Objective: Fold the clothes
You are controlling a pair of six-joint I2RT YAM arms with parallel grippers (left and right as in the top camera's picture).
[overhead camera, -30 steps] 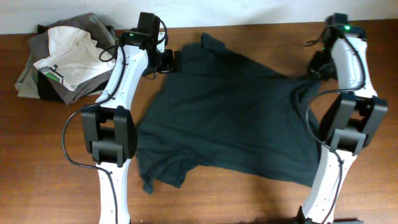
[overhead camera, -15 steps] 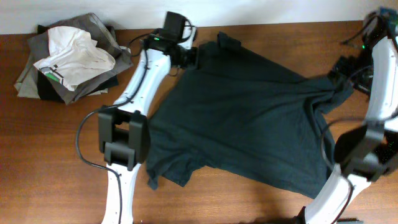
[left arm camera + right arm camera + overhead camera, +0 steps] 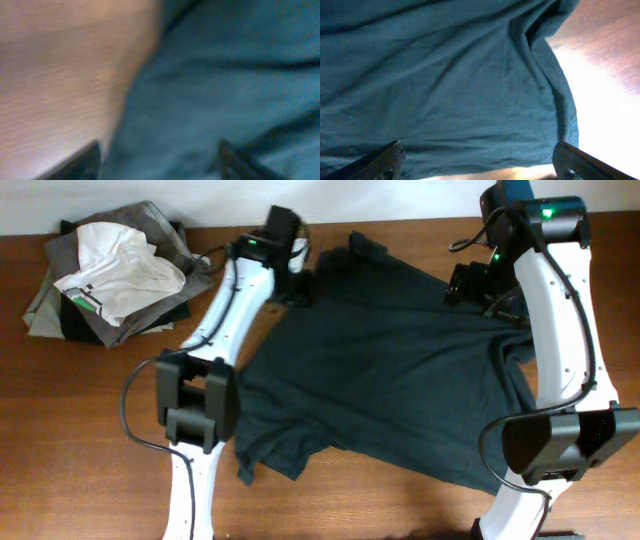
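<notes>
A dark teal T-shirt (image 3: 390, 370) lies spread and wrinkled on the wooden table (image 3: 90, 440). My left gripper (image 3: 297, 281) is above the shirt's upper left edge, near the sleeve. In the blurred left wrist view its jaws (image 3: 160, 162) stand apart with the shirt's cloth (image 3: 225, 75) below them, right at the fabric's border with the wood. My right gripper (image 3: 468, 285) hovers over the shirt's upper right part. In the right wrist view it (image 3: 482, 162) is wide open, with the shirt (image 3: 445, 75) below and nothing held.
A pile of other clothes (image 3: 110, 275), grey, white and dark, sits at the table's back left corner. The shirt's lower left sleeve (image 3: 262, 455) is bunched near the left arm's base. A white wall runs along the back edge.
The right gripper opened and let go of the shirt, swung out to the right, then came back left over the shirt's top. The left gripper shifted right along the shirt's edge and its jaws narrowed.
</notes>
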